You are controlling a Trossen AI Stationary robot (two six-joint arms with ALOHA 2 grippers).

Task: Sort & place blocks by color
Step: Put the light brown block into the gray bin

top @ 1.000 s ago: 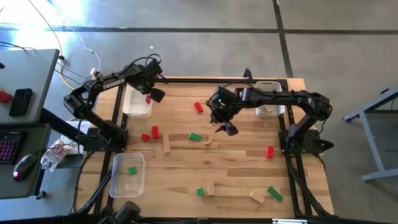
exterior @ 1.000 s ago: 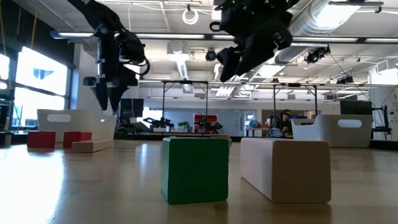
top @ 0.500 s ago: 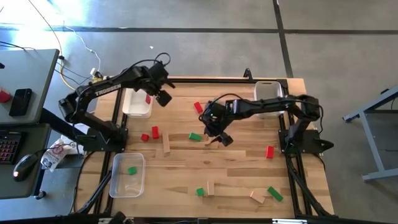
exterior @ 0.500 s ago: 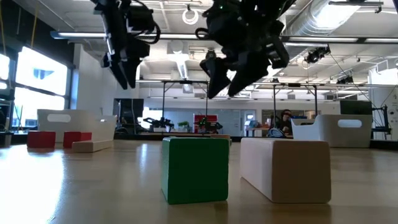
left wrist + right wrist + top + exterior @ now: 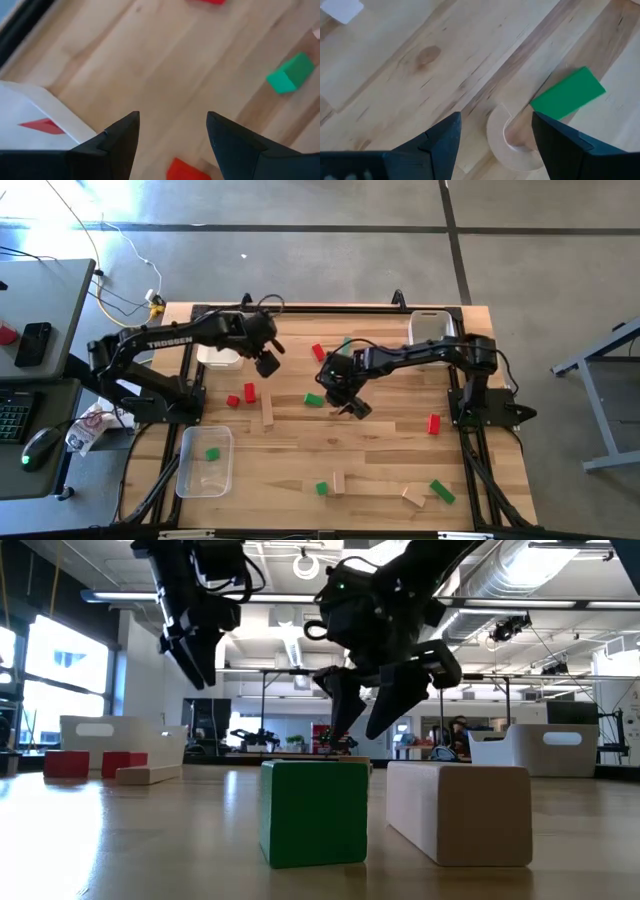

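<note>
Red, green and plain wood blocks lie scattered on the table. My right gripper (image 5: 346,396) (image 5: 495,129) is open and hovers just above a green block (image 5: 314,400) (image 5: 568,93) and a curved wood piece (image 5: 512,138) beside it, touching neither. My left gripper (image 5: 267,362) (image 5: 172,125) is open in the air beside the left white tray (image 5: 35,112), which holds a red block (image 5: 42,125). Red blocks (image 5: 250,392) (image 5: 318,352) lie near it. A clear tray (image 5: 190,475) holds one green block (image 5: 212,453).
A second white tray (image 5: 430,328) sits at the far right corner. More blocks lie toward the near edge: green (image 5: 322,489) (image 5: 441,492) and wood (image 5: 339,481) (image 5: 413,496); a red one (image 5: 433,423) lies midway at the right. A wood bar (image 5: 267,412) lies mid-left. Bare wood between blocks.
My left gripper has swung away from the left white tray toward the table's middle and a little nearer. My right gripper has moved toward the left and near edges and come down over the green block and curved wood piece. No block has moved.
</note>
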